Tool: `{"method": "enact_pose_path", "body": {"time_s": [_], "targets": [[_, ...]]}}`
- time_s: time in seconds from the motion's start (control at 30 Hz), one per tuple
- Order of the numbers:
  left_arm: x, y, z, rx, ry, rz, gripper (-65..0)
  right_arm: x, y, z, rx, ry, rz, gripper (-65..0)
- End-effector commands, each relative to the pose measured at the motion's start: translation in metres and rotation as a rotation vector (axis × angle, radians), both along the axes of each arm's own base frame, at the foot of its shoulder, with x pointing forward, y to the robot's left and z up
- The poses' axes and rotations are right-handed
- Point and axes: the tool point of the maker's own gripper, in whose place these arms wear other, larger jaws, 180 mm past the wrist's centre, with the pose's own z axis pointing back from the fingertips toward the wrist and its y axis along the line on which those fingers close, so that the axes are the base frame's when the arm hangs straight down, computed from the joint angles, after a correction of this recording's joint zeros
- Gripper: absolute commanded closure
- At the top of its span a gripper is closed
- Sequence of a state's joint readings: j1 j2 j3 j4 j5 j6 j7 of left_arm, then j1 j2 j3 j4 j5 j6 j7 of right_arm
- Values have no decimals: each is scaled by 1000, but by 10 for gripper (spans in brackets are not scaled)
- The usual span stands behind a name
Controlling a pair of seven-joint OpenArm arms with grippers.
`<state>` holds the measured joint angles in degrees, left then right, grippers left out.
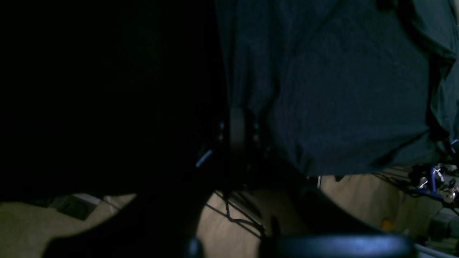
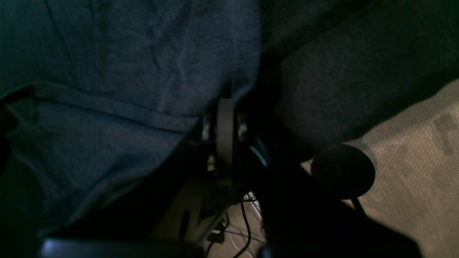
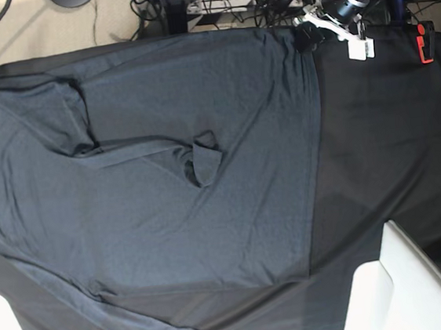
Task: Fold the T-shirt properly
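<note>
On the counter (image 3: 404, 114) | T-shirt (image 3: 167, 178) lying spread, sleeve running off-frame | left pincer (image 1: 238, 118) and right pincer (image 2: 225, 107) both clamping T-shirt edges, tips hiding in shadow | beige floor (image 2: 412, 150) showing below.

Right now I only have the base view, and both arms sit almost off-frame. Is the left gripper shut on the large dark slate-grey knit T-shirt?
Observer: Yes. In the left wrist view the left gripper is shut on the T-shirt, right at its edge.
Reviewer: And the other arm?
Observer: The right gripper is shut too, with shirt cloth draped over its tip.
Reviewer: Which part of the cloth?
Observer: Just beside a stitched hem band that runs across the right wrist view.
</note>
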<state>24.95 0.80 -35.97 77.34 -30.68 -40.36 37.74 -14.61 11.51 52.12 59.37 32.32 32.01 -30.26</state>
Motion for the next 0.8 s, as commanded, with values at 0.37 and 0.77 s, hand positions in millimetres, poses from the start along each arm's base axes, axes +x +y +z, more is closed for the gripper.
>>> {"method": "enact_pose_path", "body": {"time_s": [0.37,0.77], "targets": [[26,-3,26,-14,-23,-64,0,38,-16,31,-15,40,-6,-2],[63,7,46,-97,-69,40,0,65,-38,52,-31,22,-87,-2]]}}
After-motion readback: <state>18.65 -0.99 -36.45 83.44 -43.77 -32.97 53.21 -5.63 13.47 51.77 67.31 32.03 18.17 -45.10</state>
